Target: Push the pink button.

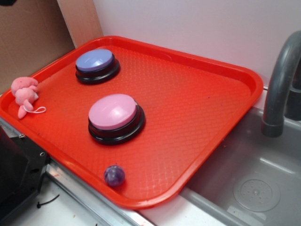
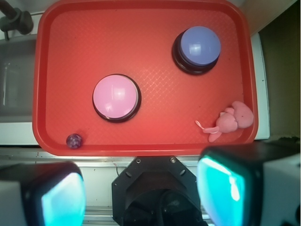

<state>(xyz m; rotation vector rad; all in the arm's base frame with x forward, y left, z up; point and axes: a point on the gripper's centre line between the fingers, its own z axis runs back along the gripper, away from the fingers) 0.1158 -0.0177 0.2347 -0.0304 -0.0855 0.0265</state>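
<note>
The pink button (image 1: 113,112), a smooth round dome on a black ring, is facing upward on the textured red tray (image 1: 197,108); the pincer (image 2: 141,193) is hanging open.

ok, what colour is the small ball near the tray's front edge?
Mottled dark purple ball, sitting on the red tray. Exterior view shows it best.
</note>
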